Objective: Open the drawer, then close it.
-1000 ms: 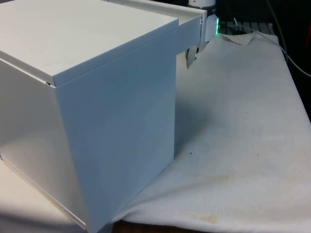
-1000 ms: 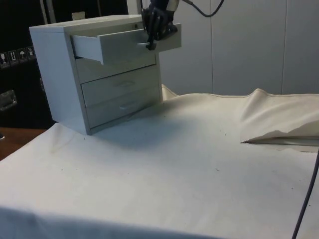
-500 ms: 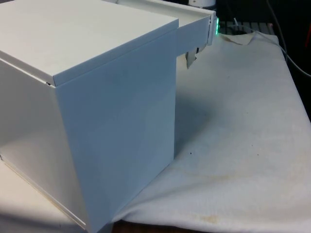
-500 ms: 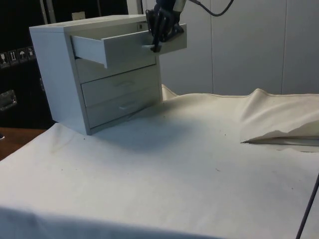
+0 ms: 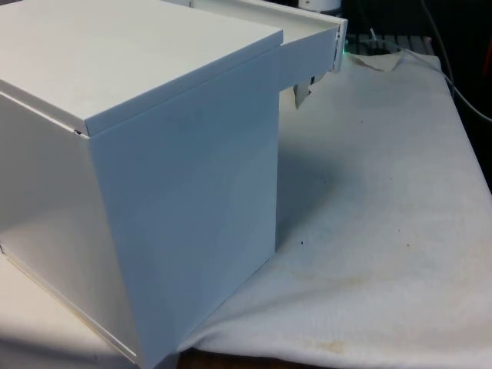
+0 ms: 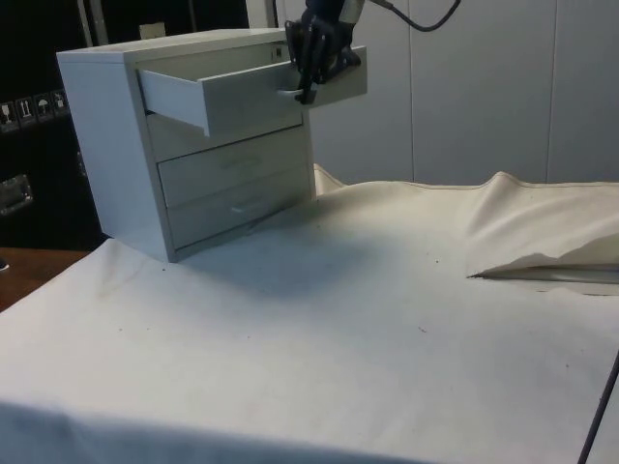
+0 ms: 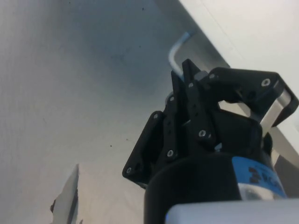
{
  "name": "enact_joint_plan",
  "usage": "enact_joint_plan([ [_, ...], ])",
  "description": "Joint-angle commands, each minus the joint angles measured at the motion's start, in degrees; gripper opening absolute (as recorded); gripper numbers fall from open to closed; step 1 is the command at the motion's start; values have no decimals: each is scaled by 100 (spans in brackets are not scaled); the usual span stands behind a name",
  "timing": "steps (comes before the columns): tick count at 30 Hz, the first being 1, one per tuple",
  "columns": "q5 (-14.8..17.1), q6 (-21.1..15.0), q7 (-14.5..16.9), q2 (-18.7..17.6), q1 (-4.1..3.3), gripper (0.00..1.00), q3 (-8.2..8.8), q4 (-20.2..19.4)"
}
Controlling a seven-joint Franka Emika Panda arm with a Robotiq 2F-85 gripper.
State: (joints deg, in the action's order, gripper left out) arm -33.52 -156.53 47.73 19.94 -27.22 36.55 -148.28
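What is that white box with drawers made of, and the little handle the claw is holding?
The chest of drawers looks like painted metal or coated board: flat, matte white panels with crisp edges. I can't tell which. The handle looks like brushed metal, a thin silvery bent bar with a soft shine. The claw grips it.

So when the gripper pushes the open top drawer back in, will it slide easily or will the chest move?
The top drawer looks rigid and seems empty, so it probably glides in lightly. The chest is broad and sits flat on the cloth, so it likely stays put. The gripper is at the thin metal handle, which may be slippery.
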Motion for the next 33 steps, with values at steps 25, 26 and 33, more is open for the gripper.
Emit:
enact_joint_plan([
  [25, -29, -11, -29, 23, 17, 36, -6, -29],
  [26, -29, -11, -29, 23, 17, 41, -6, -29],
  [33, -23, -11, -29, 23, 17, 80, -6, -23],
])
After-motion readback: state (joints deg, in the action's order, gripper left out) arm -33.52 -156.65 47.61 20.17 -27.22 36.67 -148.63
